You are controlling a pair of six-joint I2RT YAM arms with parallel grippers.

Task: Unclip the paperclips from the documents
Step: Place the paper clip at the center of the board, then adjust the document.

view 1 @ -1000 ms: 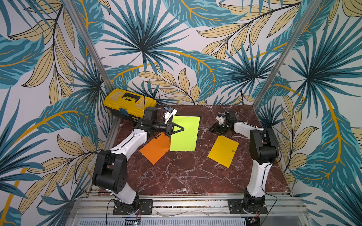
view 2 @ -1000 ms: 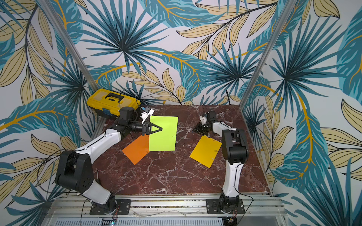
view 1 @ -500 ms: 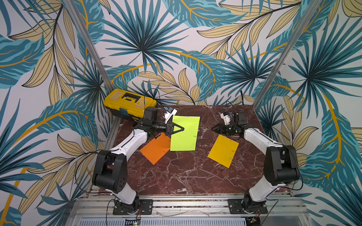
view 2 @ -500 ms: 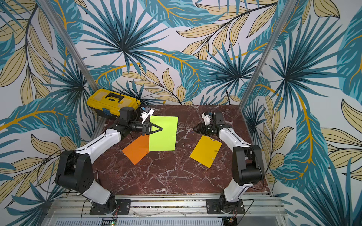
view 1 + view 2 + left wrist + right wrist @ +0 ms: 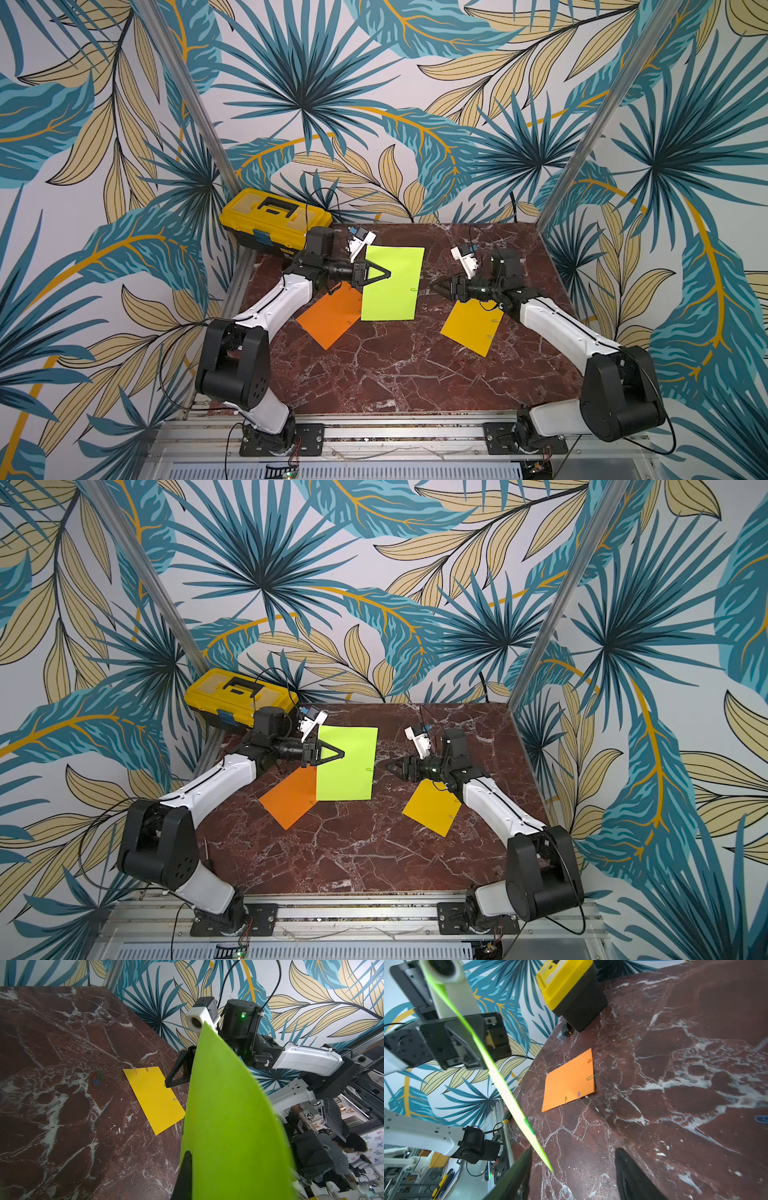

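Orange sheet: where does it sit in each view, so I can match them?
Both top views: orange sheet flat on the marble, left of centre, one corner behind the lime green sheet.
Left wrist: not in it.
Right wrist: mid-picture, lying flat.
Shared landmark: the lime green sheet, in all four.

The green sheet [image 5: 392, 286] is matt paper, the tabletop [image 5: 395, 365] smooth veined marble, the toolbox [image 5: 270, 218] smooth plastic.

The lime green sheet [image 5: 392, 286] hangs raised and bowed, one paperclip [image 5: 414, 289] on its edge. At its 7 o'clock the orange sheet [image 5: 328, 316] lies flat, carrying four paperclips [image 5: 590, 1078]. At 4 o'clock lies the golden yellow sheet [image 5: 469, 328], likewise clipped, with three loose paperclips [image 5: 95, 1077] near it.
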